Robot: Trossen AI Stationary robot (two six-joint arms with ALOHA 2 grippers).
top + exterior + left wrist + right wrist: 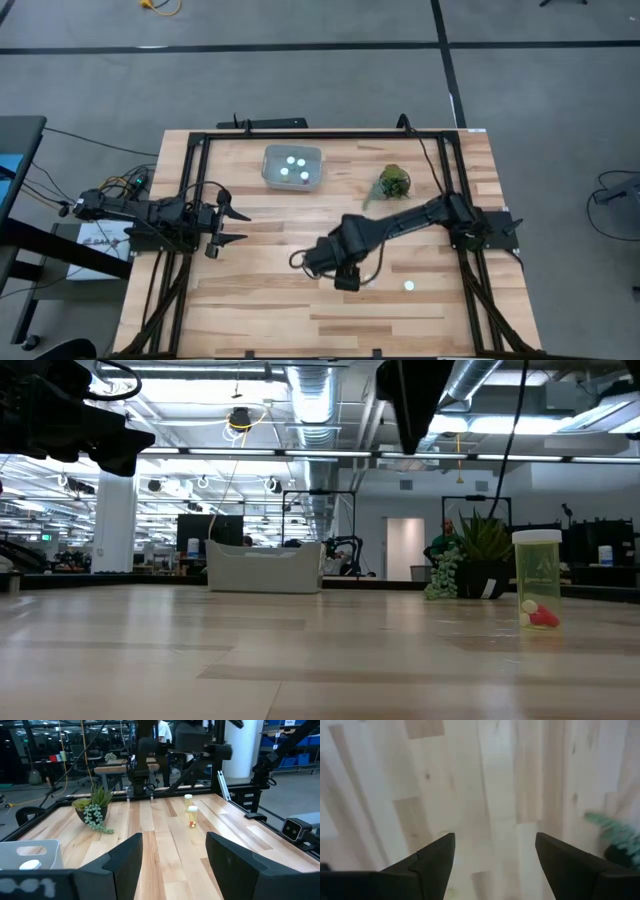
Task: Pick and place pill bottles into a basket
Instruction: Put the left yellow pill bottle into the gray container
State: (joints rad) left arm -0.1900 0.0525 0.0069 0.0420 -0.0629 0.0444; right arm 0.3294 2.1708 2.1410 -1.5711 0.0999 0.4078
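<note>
Basket (292, 167) near the far edge of the wooden desk (260, 300), seen from above with four white caps of pill bottles (291, 166) inside. Same basket (265, 568) low and far off in the level view, caps hidden by its wall. Only a corner of the basket (30, 851) in the left wrist view, with one white cap (30, 865) showing.

One more pill bottle (408, 286) alone on the desk toward the near right side, just a small white dot from above. Standing upright in the level view (537, 579), clear and yellow-green with red and white pills at the bottom. Also seen from the left wrist view (192, 816), upright, with what looks like a second bottle (188, 799) behind it; cannot tell more.

Green plant (392, 183) to the right of the basket, well apart from it.

Right gripper (345, 279) over the middle of the desk, near the lone bottle but not touching it. Fingers (435, 855) spread wide in the right wrist view, nothing between them, only bare wood below.

Left gripper (236, 226) at the left side of the desk, well apart from the basket. Fingers (127, 857) spread, nothing held.
</note>
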